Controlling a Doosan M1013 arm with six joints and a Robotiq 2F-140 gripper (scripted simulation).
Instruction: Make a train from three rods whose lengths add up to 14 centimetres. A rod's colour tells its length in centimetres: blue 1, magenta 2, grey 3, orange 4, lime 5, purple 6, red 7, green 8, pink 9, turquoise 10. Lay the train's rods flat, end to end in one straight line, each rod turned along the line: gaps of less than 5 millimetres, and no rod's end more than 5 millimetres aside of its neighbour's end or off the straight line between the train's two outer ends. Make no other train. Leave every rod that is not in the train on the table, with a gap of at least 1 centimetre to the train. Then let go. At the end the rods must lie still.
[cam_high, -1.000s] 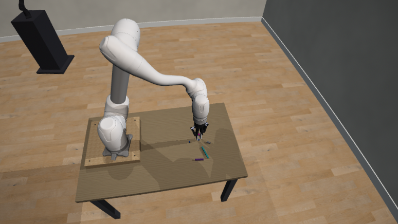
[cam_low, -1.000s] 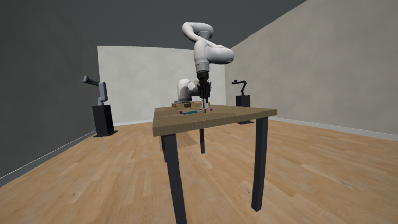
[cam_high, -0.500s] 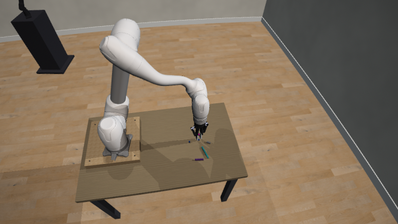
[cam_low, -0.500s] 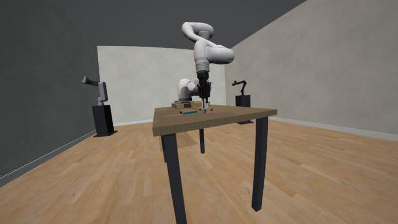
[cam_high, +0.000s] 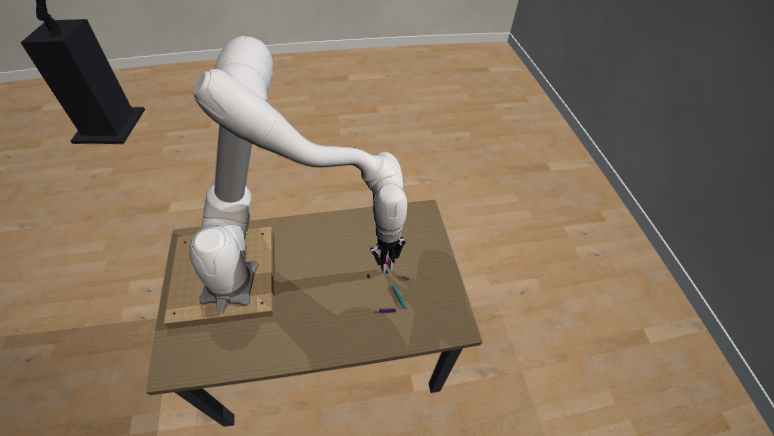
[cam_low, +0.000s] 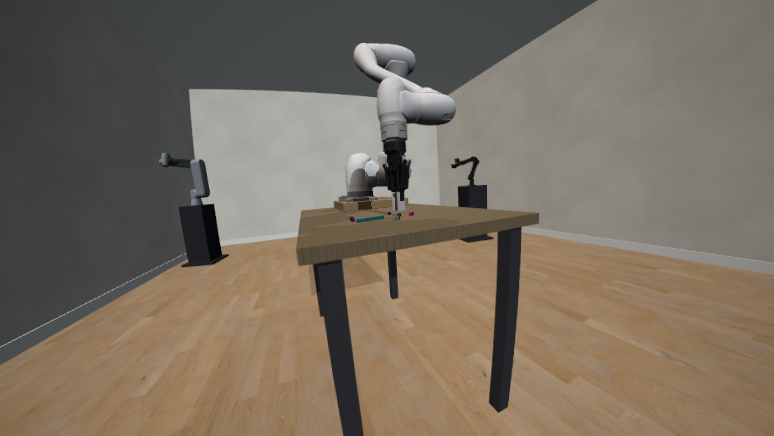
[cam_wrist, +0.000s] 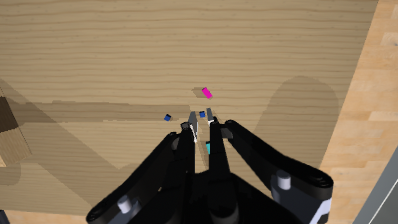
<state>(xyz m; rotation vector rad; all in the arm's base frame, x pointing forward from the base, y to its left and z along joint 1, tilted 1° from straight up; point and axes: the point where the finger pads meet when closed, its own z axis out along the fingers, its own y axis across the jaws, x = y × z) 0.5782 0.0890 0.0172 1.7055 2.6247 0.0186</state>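
No train is formed: the turquoise rod (cam_high: 399, 297) (cam_low: 370, 219) (cam_wrist: 208, 147), grey rod (cam_high: 405, 277) and both blue rods lie apart on the desk (cam_high: 324, 346) (cam_low: 454, 230) (cam_wrist: 280, 30), the tool (cam_high: 386, 267) (cam_low: 398, 209) (cam_wrist: 202, 116) seemingly empty, slightly open.
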